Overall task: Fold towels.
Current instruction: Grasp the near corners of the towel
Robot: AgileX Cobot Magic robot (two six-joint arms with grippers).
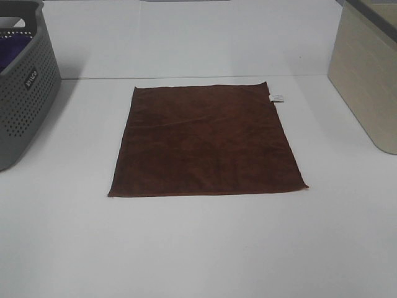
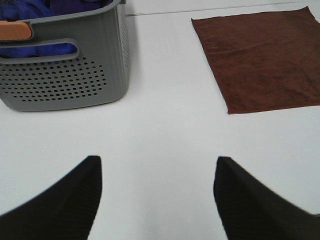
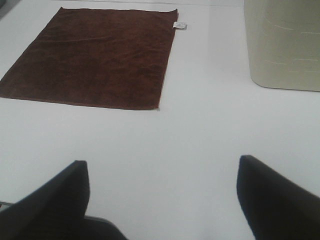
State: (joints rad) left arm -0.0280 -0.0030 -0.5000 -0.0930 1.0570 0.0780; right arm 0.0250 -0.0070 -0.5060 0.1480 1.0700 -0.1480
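A dark reddish-brown towel (image 1: 205,141) lies spread flat on the white table, roughly square, with a small white tag (image 1: 276,97) at its far right corner. The left wrist view shows the towel (image 2: 265,60) off to one side, and the right wrist view shows it (image 3: 95,57) with its tag (image 3: 179,25). My left gripper (image 2: 157,165) is open over bare table, well short of the towel. My right gripper (image 3: 162,167) is open too, also over bare table and apart from the towel. Neither arm appears in the exterior high view.
A grey perforated basket (image 1: 25,87) holding purple cloth (image 2: 30,10) stands at the far left. A beige bin (image 1: 369,74) stands at the far right. White table (image 1: 198,248) stretches in front of the towel.
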